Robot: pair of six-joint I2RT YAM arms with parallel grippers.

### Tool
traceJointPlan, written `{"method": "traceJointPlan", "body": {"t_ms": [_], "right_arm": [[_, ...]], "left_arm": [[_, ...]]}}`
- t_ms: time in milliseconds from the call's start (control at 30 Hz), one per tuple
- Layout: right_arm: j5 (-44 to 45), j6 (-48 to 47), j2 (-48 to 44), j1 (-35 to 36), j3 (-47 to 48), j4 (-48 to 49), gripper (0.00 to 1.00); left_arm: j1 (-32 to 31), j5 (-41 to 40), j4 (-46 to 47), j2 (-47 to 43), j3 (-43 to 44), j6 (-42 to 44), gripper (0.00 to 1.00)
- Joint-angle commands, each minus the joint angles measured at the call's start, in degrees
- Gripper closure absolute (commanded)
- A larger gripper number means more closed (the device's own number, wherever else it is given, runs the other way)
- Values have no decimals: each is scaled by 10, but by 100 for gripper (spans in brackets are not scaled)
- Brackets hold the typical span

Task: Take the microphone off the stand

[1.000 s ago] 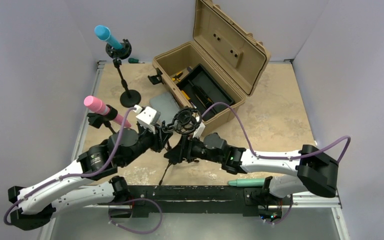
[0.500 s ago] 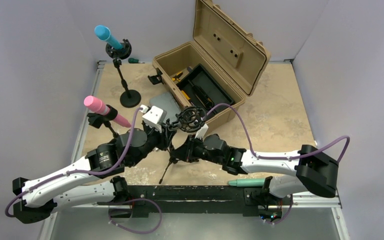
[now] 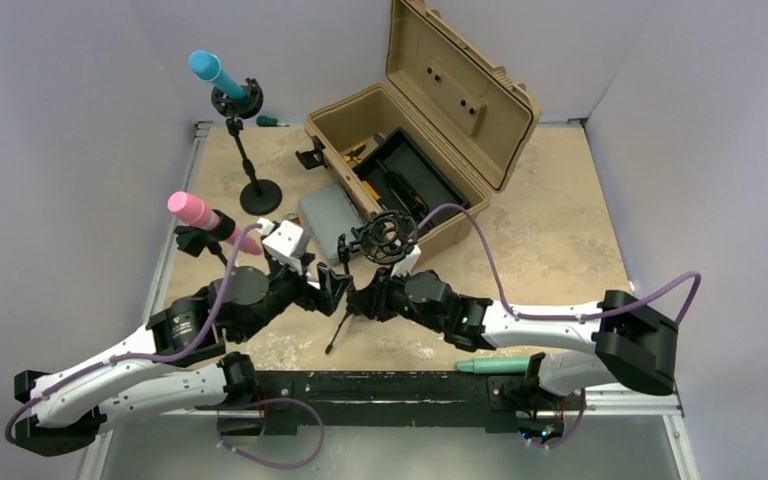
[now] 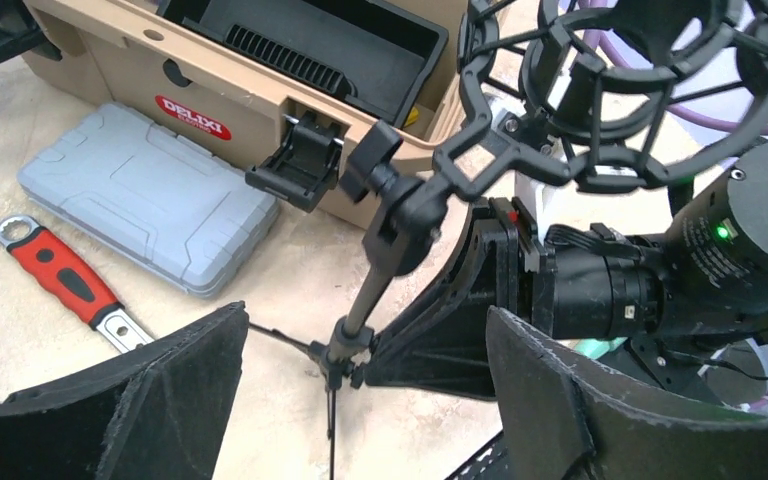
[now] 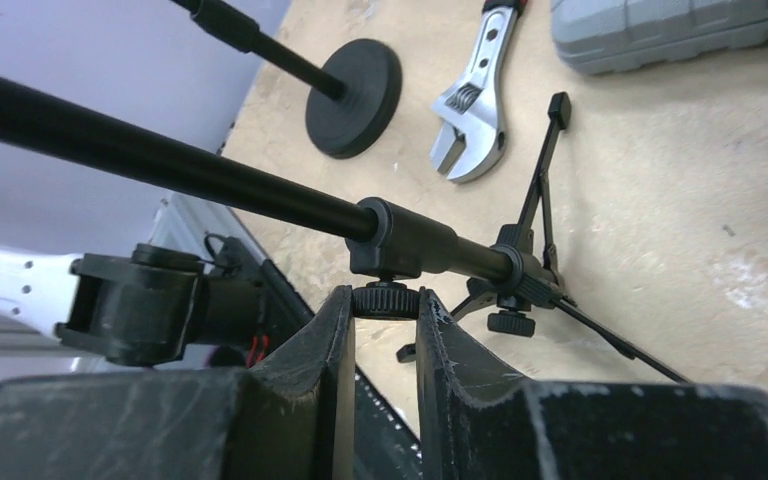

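Observation:
A black tripod stand (image 3: 343,322) in the middle carries an empty shock mount (image 3: 385,238), also seen in the left wrist view as the ring cage (image 4: 650,70) above the pole (image 4: 375,285). A teal microphone (image 3: 495,365) lies by the near edge. A pink microphone (image 3: 195,212) and a blue microphone (image 3: 210,68) sit in other stands at the left. My left gripper (image 3: 332,285) (image 4: 360,400) is open, its fingers either side of the pole without touching it. My right gripper (image 3: 360,297) (image 5: 385,300) is shut on the knurled knob (image 5: 390,298) under the pole's clamp.
An open tan tool case (image 3: 430,150) stands behind the stand, with a grey plastic case (image 3: 328,212) (image 4: 150,195) in front of it. A red-handled adjustable wrench (image 5: 475,110) lies on the table. A round stand base (image 5: 355,90) sits at the left.
My left gripper has opened and drawn back left from the stand pole. My right gripper has shut on the stand's knob. The shock mount shifted slightly to the right.

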Motion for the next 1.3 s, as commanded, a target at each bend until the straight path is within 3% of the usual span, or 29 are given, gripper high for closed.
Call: {"method": "traceJointPlan", "body": {"t_ms": [0,267,400,567,767,900,1100,1267], "right_arm": [[104,-83,13,-3,12,-84,100],[156,-108,36,13,46,-137,100],[110,-95,27,15,45,-123,97],[31,-54,-25,13,14,-63,50],[-73,40,-93,-27,-51,-7,32],[-149,113,-140,-66,-106,70,29],[-208,212,-129,-110,-142,187,30],[-231,301,-78,-124,-162,307,39]], "left_arm": [[-2,13,-37,-42,10,12,11],[-2,4,-91,-102,48,40,8],[-2,-7,-91,-102,83,75,6],[-2,-8,-70,-59,150,136,5],[-2,10,6,-6,210,211,4],[-2,16,40,25,244,264,3],[-1,25,54,19,213,277,3],[-2,27,61,-8,178,284,3]]}}
